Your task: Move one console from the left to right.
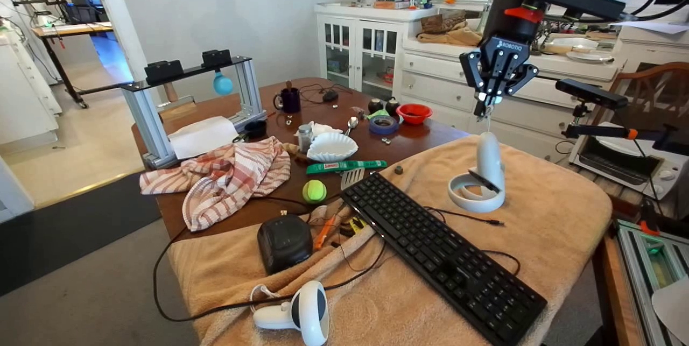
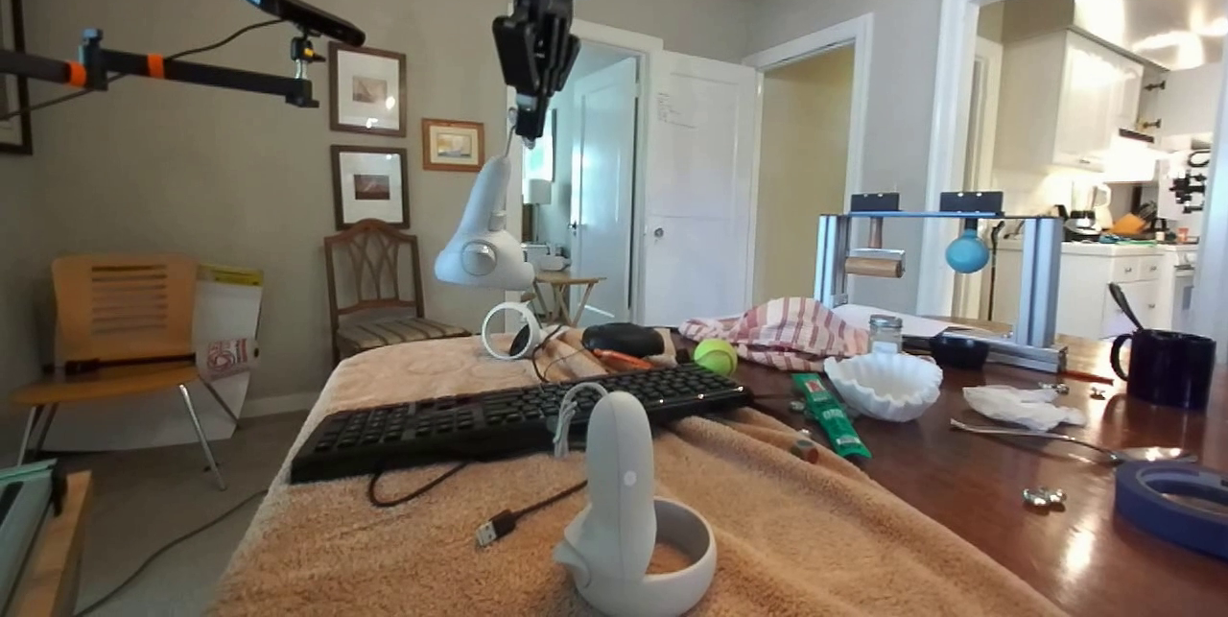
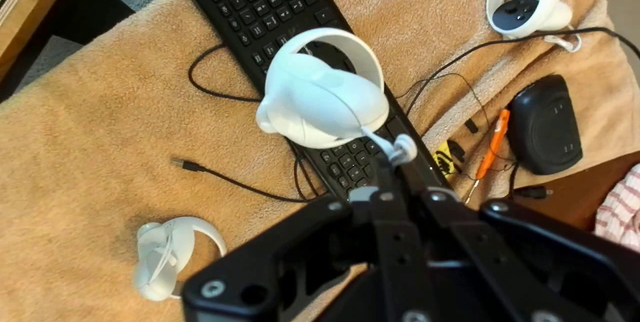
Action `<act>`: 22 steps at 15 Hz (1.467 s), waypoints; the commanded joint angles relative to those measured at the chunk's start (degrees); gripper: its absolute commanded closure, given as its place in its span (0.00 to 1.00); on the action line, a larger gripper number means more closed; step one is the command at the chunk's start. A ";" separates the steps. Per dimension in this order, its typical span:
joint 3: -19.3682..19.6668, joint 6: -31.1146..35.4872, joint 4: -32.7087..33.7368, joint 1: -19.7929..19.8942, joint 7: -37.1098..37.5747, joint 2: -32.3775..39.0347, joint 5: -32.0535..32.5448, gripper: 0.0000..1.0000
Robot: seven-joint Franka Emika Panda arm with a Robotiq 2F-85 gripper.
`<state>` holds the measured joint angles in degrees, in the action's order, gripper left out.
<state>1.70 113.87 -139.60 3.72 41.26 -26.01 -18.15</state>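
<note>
The console (image 1: 489, 155) is a white controller with a rounded ring. It hangs from its short white cord below my gripper (image 1: 484, 111), which is shut on that cord. In an exterior view the console (image 2: 480, 233) hangs tilted in the air, below the fingertips (image 2: 530, 123). In the wrist view the console (image 3: 320, 96) hangs over the black keyboard, and the cord loop is pinched at the closed fingertips (image 3: 394, 169). A similar upright white controller with a thin cord (image 2: 624, 502) stands on the towel; it also shows in the wrist view (image 3: 162, 257).
A white controller with a dark centre (image 1: 312, 311) lies near the towel's edge. The black keyboard (image 1: 447, 254) crosses the towel (image 2: 403, 540). A black box (image 1: 284, 244), tennis ball (image 1: 314, 191), white bowl (image 1: 332, 147) and striped cloth (image 1: 237, 179) lie beyond. A metal frame (image 1: 250, 87) stands farther off.
</note>
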 commanded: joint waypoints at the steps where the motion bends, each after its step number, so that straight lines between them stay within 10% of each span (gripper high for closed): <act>1: 1.76 1.05 -2.84 3.41 -0.07 -1.74 -2.60 0.99; 22: 15.31 8.98 6.97 12.92 -3.60 18.84 -13.39 0.99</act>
<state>15.97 122.53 -135.83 16.31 39.82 -11.74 -28.35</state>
